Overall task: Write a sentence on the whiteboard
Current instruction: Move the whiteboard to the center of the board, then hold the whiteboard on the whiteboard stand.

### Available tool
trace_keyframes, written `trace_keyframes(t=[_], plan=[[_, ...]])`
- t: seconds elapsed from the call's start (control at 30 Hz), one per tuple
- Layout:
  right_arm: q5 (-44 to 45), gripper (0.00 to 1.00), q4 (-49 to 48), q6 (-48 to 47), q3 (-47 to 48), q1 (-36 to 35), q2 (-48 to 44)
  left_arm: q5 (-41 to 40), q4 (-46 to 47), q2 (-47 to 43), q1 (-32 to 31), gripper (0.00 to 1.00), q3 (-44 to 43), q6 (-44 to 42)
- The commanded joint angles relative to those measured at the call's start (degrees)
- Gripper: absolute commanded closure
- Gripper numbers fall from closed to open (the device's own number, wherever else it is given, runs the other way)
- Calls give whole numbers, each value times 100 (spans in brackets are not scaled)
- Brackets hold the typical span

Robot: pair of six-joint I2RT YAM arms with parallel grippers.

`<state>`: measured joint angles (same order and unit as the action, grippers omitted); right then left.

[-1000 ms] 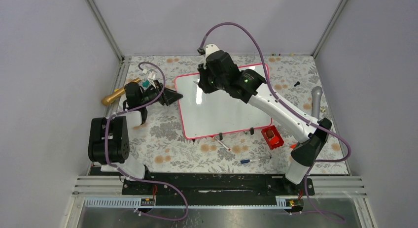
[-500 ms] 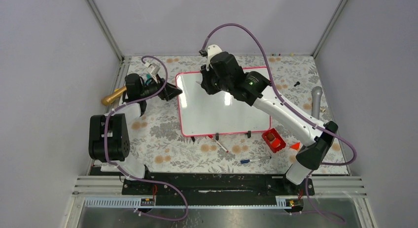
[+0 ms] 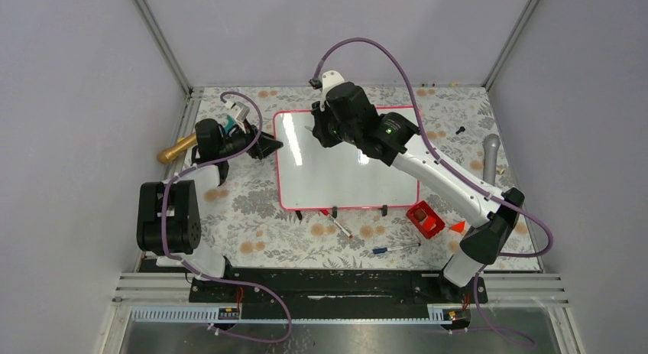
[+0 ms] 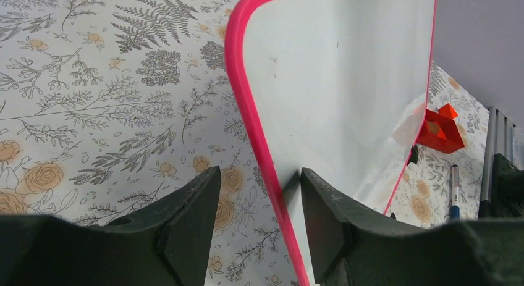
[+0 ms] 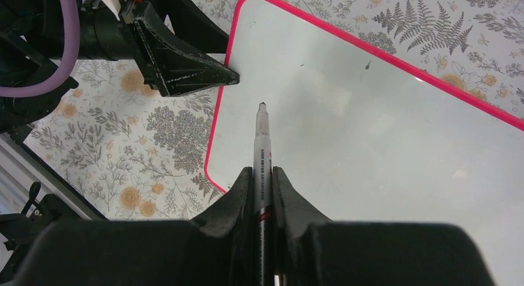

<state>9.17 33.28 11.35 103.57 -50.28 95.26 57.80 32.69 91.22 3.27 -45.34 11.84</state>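
Observation:
The whiteboard (image 3: pixel 344 170) is propped up off the flowered tablecloth, glossy white with a pink-red frame and two black clips on its near edge. It is blank and no sentence shows on it. My left gripper (image 3: pixel 269 146) is open at the board's left edge. In the left wrist view (image 4: pixel 259 175) one finger is over the board (image 4: pixel 346 82) and the other over the cloth. My right gripper (image 3: pixel 315 132) is shut on a grey-and-black marker (image 5: pixel 262 138). Its uncapped tip hangs over the board's upper left part (image 5: pixel 371 131).
A red block (image 3: pixel 422 216) and an orange cone (image 3: pixel 457 227) lie near the board's right near corner. Two pens (image 3: pixel 393 248) (image 3: pixel 340 222) lie in front of it. A gold handle (image 3: pixel 177 148) lies at the far left and a grey cylinder (image 3: pixel 489 151) at the right.
The whiteboard has turned a little and now is squarer to the table, shifted slightly away. The left gripper stayed at its left edge. The right gripper with the marker moved slightly right.

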Motion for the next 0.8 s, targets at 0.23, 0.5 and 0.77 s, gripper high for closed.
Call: trace_keyframes(t=[0.23,0.5,0.77], plan=[[107,100,-300,43,12,-50,-182,140,-70,74,-50,49,-378,-278],[54,100,-293,93,185,-53,-17,718,-366,336,-30,47,-692,-317],[-12,100,-291,118,192,-52,10,1008,-276,489,16,49,-795,-174]])
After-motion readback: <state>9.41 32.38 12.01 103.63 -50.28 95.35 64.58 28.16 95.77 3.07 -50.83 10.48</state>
